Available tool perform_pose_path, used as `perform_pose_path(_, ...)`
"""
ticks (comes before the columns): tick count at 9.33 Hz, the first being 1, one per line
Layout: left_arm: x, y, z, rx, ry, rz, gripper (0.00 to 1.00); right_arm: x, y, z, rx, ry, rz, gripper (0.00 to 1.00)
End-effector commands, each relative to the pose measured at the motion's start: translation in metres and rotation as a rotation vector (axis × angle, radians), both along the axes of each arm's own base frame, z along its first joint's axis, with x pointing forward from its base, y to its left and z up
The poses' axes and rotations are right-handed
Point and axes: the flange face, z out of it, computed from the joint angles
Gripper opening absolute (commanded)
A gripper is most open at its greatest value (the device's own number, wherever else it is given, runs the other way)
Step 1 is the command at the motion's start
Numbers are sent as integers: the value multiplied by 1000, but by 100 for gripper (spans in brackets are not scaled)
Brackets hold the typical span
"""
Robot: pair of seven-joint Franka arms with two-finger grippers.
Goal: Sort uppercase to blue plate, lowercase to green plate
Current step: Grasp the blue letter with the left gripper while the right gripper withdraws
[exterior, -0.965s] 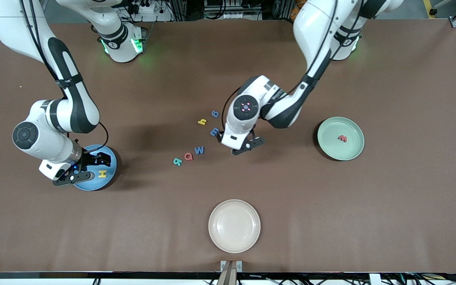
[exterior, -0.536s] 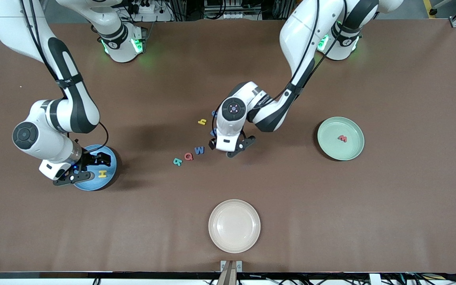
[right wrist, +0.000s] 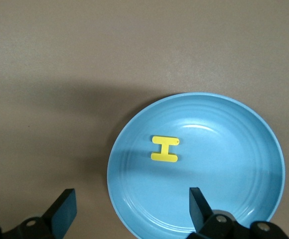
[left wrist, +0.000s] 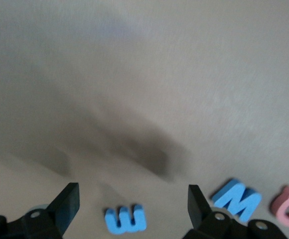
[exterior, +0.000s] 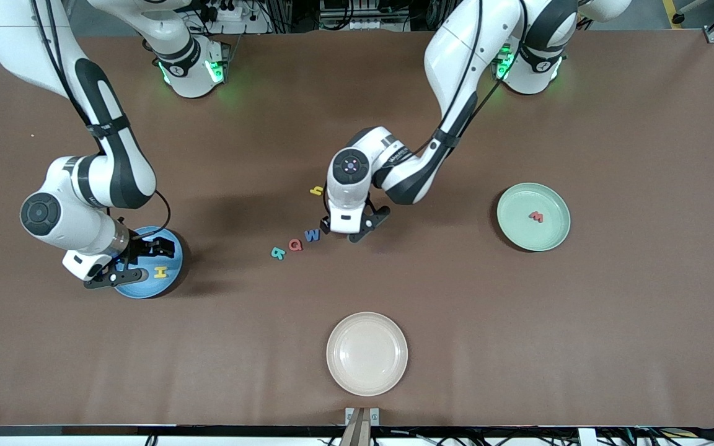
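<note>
The left gripper [exterior: 352,228] hung open and empty over the blue m [left wrist: 125,220] at desk centre, beside the W [exterior: 312,235]. The right gripper [exterior: 123,265] stood open, empty, over the blue plate [right wrist: 244,149] holding H [right wrist: 165,149]. Risk: the closing fingers may nudge W.

yellow foam H [exterior: 160,272] on blue plate [exterior: 171,238], red Q [exterior: 295,244], blue W [exterior: 312,235], yellow h [exterior: 316,191] on table
</note>
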Motion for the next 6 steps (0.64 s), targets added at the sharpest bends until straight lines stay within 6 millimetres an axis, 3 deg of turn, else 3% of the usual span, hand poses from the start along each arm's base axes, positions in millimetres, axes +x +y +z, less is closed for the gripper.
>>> perform_pose_path(1,-15,-11,-21,46,10,-11,95,0,0,13,9,-2,-43,100)
perform_pose_path(3,-22,-13,-26,56,25,-20,93,0,-12,30,11,-3,-61,100)
perform_pose_path(6,-29,-15,-34,66,44,-22,91,-1,-25,80,18,13,-78,100)
